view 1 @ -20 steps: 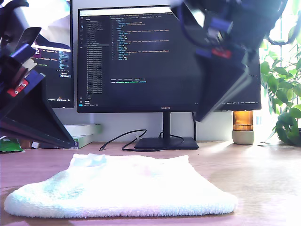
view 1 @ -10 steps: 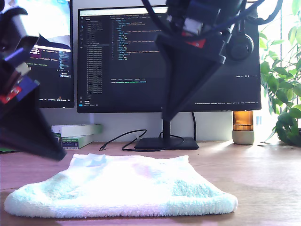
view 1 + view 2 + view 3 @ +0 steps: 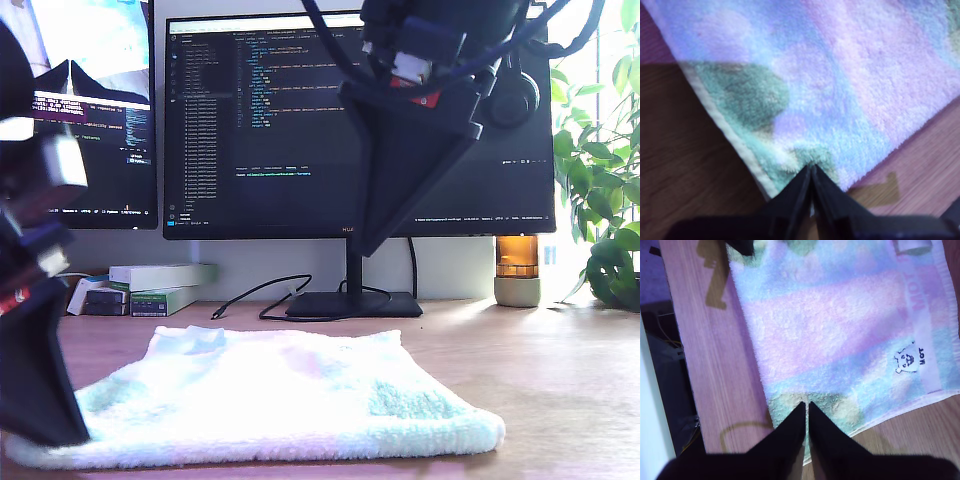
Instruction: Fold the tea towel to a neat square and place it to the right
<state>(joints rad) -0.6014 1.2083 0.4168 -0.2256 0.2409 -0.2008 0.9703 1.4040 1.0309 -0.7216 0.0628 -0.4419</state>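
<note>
My first tool (image 3: 811,170) has dropped onto the tea towel (image 3: 270,400) corner, tips pressed together.

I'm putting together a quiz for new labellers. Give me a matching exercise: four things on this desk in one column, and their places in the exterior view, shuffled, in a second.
Things:
1. tea towel
2. amber jar
3. plant
4. black cable

Places:
A. at the exterior view's right edge
B. spread flat at the front of the desk
C. curling beside the monitor's base
D. standing between the monitor's base and the plant

Pairs: 1-B, 2-D, 3-A, 4-C
</note>
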